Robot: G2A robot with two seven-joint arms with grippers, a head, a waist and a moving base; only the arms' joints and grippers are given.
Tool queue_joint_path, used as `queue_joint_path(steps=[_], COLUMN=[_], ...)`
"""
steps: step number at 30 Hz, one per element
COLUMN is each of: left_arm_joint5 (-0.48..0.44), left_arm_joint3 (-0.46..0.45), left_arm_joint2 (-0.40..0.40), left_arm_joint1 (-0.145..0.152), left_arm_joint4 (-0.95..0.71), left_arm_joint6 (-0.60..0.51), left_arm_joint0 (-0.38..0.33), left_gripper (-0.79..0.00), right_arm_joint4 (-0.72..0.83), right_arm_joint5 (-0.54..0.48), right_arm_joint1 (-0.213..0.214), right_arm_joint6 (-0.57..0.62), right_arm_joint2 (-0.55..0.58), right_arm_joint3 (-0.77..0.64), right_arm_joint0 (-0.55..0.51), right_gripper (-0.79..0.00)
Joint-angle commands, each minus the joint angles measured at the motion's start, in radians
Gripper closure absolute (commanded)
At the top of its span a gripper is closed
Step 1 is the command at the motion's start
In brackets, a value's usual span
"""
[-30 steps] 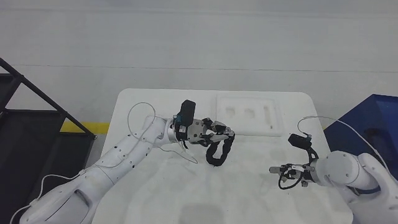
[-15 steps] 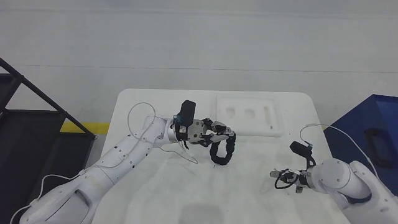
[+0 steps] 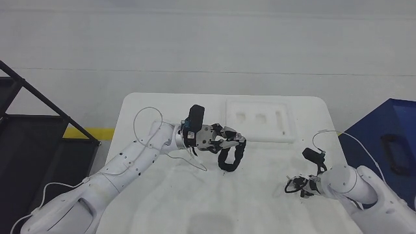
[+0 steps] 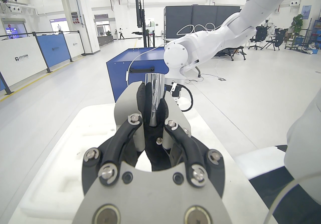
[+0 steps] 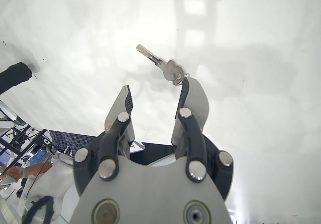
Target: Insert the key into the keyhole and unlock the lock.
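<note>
- Left claw point(image 4: 151, 102) clamped on the cable lock point(image 4: 155, 84), chrome cylinder poking out.
- Right claw point(image 5: 155, 87) spread apart; key point(image 5: 160, 65) flat on the table point(image 5: 75, 21), just beside one fingertip.

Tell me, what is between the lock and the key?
Only bare table lies between lock and key, as the top view shows.

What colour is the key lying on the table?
Silver, plain metal; the key shows best in the right wrist view.

Bright ceiling light; glare patches on white table point(image 5: 250, 34); soft shadows; wrist views bowed at edges.
</note>
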Motion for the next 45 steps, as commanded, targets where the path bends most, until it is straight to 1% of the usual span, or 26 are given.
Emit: queue_joint_path(steps=[1,4,5,6,9,11,15,19,25,29,34,40,42,43,45], left_arm_joint5=[0.0,0.0,0.0,0.0,0.0,0.0,0.0,0.0,0.0,0.0,0.0,0.0,0.0,0.0,0.0], left_arm_joint3=[0.0,0.0,0.0,0.0,0.0,0.0,0.0,0.0,0.0,0.0,0.0,0.0,0.0,0.0,0.0], left_arm_joint2=[0.0,0.0,0.0,0.0,0.0,0.0,0.0,0.0,0.0,0.0,0.0,0.0,0.0,0.0,0.0], left_arm_joint1=[0.0,0.0,0.0,0.0,0.0,0.0,0.0,0.0,0.0,0.0,0.0,0.0,0.0,0.0,0.0], left_arm_joint4=[0.0,0.0,0.0,0.0,0.0,0.0,0.0,0.0,0.0,0.0,0.0,0.0,0.0,0.0,0.0], left_arm_joint6=[0.0,0.0,0.0,0.0,0.0,0.0,0.0,0.0,0.0,0.0,0.0,0.0,0.0,0.0,0.0], left_arm_joint0=[0.0,0.0,0.0,0.0,0.0,0.0,0.0,0.0,0.0,0.0,0.0,0.0,0.0,0.0,0.0], left_gripper=[0.0,0.0,0.0,0.0,0.0,0.0,0.0,0.0,0.0,0.0,0.0,0.0,0.0,0.0,0.0], right_arm_joint4=[-0.009,-0.018,-0.024,-0.031,-0.046,-0.057,-0.083,-0.107,-0.108,-0.112,-0.117,-0.119,-0.117,-0.117,-0.117], right_arm_joint5=[0.011,0.032,0.037,0.039,0.049,0.061,0.085,0.114,0.126,0.131,0.137,0.135,0.133,0.134,0.135], right_arm_joint1=[-0.001,-0.002,-0.002,-0.002,-0.003,-0.003,-0.002,-0.003,-0.006,-0.008,-0.01,-0.016,-0.018,-0.019,-0.021], right_arm_joint6=[-0.003,0.001,0.0,0.001,0.003,0.004,0.006,0.015,0.018,0.018,0.02,0.013,0.011,0.009,0.005], right_arm_joint2=[-0.004,-0.007,-0.008,-0.01,-0.016,-0.02,-0.023,-0.031,-0.039,-0.043,-0.051,-0.064,-0.068,-0.069,-0.071], right_arm_joint3=[0.0,-0.012,-0.011,-0.009,-0.005,-0.007,-0.016,-0.023,-0.016,-0.012,-0.006,0.015,0.021,0.023,0.024], right_arm_joint0=[0.004,0.007,0.006,0.007,0.011,0.013,0.012,0.014,0.017,0.019,0.024,0.036,0.041,0.043,0.045], right_gripper=[-0.363,-0.351,-0.329,-0.289,-0.237,-0.234,-0.252,-0.243,-0.209,-0.148,-0.163,-0.145,-0.068,-0.006,0.0])
